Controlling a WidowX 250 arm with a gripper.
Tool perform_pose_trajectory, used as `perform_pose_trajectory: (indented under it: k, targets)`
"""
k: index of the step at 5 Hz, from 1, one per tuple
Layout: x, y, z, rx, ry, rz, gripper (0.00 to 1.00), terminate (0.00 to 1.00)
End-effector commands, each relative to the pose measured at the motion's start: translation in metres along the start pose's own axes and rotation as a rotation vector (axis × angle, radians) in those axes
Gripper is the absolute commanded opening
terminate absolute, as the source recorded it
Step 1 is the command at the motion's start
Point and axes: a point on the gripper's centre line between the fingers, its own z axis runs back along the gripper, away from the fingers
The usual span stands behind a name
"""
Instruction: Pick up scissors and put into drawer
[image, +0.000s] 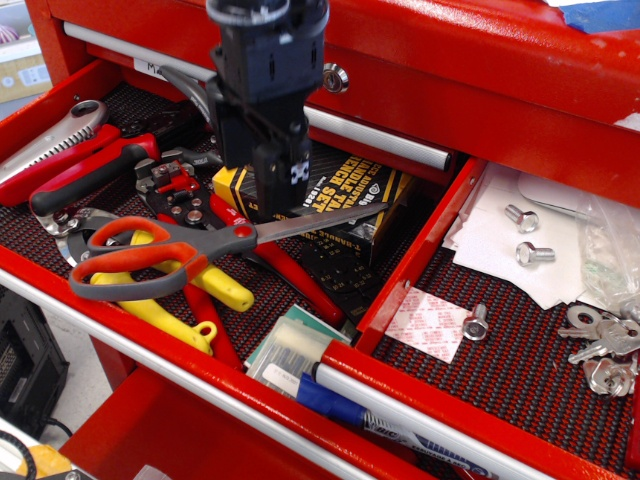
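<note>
The scissors (180, 252) have orange-and-grey looped handles and long silver blades. They lie flat in the open left drawer (150, 360), on top of other tools, handles to the left and blade tip (380, 209) pointing right over a black-and-yellow box. My black gripper (262, 207) hangs down from the top of the view. Its fingers (285, 175) end just behind and above the blades, right of the pivot (241, 232). The jaws look slightly apart and hold nothing.
Yellow-handled pliers (165, 312) and red-handled pliers (292, 272) lie under the scissors. A red-handled saw (60, 150) lies at the left, the box (345, 190) behind. A red divider (415, 262) separates the right drawer with bolts (533, 253) and keys (600, 350). A blue marker (335, 400) lies in front.
</note>
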Motion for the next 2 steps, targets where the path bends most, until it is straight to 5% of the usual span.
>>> perform_pose_trajectory:
  k: [1, 2]
  targets:
    - [0.0018, 0.0003, -0.0138, -0.005, -0.006, 0.053, 1.00, 0.00]
    - [0.0010, 0.0024, -0.0193, -0.043, 0.005, 0.069, 1.00, 0.00]
